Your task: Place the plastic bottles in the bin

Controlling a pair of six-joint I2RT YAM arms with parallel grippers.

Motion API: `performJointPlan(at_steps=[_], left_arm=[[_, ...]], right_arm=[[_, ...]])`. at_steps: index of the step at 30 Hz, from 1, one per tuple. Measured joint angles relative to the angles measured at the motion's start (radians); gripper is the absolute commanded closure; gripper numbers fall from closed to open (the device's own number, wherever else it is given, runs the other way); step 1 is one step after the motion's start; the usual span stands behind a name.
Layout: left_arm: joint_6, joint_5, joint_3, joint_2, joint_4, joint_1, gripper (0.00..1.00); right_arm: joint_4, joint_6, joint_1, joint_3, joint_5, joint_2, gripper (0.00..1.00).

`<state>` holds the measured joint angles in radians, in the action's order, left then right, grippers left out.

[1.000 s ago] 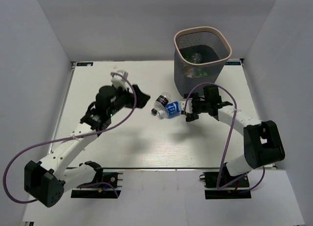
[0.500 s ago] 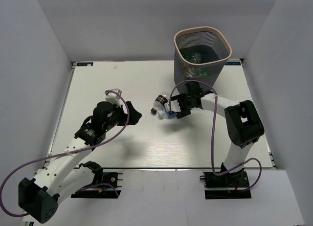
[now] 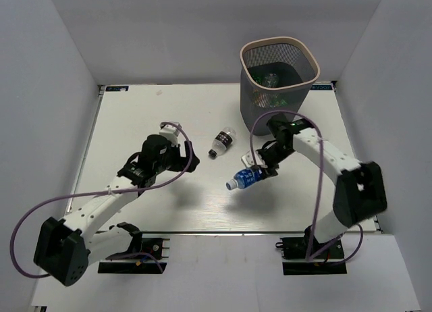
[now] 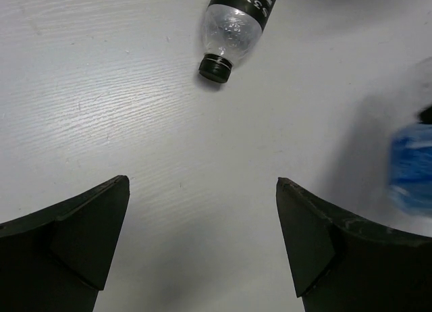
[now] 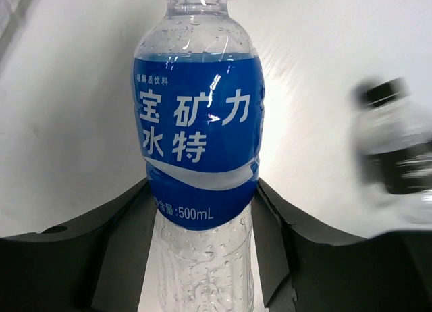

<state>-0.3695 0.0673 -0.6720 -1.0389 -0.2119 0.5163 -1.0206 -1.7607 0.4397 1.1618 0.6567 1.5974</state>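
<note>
From above, the right gripper [image 3: 260, 167] has pulled the blue-labelled bottle [image 3: 244, 179] away from its neighbour and towards the near edge. It is clamped on the bottle's lower body, cap pointing left. The black-labelled bottle [image 3: 223, 142] lies where it was on the surface [image 3: 169, 109]. The left gripper [image 3: 189, 158] has come down but still hovers short of it, to its left. The bin [image 3: 280, 40] stands at the far right and already holds at least one greenish bottle.

The left wrist view shows the left gripper [image 4: 202, 190] spread wide and empty, with the black-capped bottle [image 4: 236, 25] ahead of it.

The right wrist view shows the blue label filling the frame, pinched between both fingers [image 5: 125, 217]. With this bottle secured, carrying it back over the bin looks like the next step.
</note>
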Motion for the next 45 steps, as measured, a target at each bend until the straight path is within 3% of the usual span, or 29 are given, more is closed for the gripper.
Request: performJointPlan(at_steps=[4,9,12,17,20,21,25,26,32,34,39,42,45], left_arm=[[0.057,0.019,-0.015,-0.086,0.050,0.000,0.01],[0.120,0.053,-0.016,-0.129,0.164,0.000,0.01],[0.145,0.070,-0.018,-0.178,0.233,0.000,0.01],[0.183,0.104,-0.025,-0.283,0.357,0.000,0.01],[0.201,0.123,-0.040,-0.335,0.433,0.001,0.01],[0.206,0.128,-0.053,-0.356,0.456,0.003,0.01],[0.225,0.146,-0.169,-0.479,0.520,0.012,0.01],[0.232,0.148,-0.201,-0.512,0.532,0.016,0.01],[0.278,0.134,-0.366,-0.678,0.527,0.058,0.01],[0.296,0.124,-0.407,-0.727,0.513,0.075,0.01],[0.341,0.082,-0.513,-0.858,0.436,0.118,0.01],[0.371,0.016,-0.593,-0.937,0.364,0.148,0.02],[0.395,-0.056,-0.655,-1.001,0.299,0.174,0.10]], right_arm=[[-0.009,0.177,0.002,0.094,0.159,-0.193,0.84],[0.384,0.624,0.001,0.158,0.198,-0.364,0.82],[0.647,0.856,0.002,0.167,0.117,-0.418,0.82],[1.014,1.114,-0.016,0.269,-0.129,-0.312,0.82],[1.104,1.203,-0.051,0.330,-0.240,-0.217,0.80],[1.102,1.227,-0.064,0.361,-0.267,-0.181,0.77],[1.071,1.305,-0.121,0.510,-0.359,-0.026,0.14],[1.049,1.319,-0.134,0.536,-0.378,0.004,0.10],[0.888,1.378,-0.201,0.607,-0.412,0.091,0.10],[0.864,1.398,-0.219,0.605,-0.399,0.083,0.16],[0.858,1.457,-0.269,0.473,-0.326,-0.042,0.37],[0.863,1.490,-0.300,0.371,-0.265,-0.138,0.39],[0.868,1.522,-0.325,0.277,-0.209,-0.216,0.39]])
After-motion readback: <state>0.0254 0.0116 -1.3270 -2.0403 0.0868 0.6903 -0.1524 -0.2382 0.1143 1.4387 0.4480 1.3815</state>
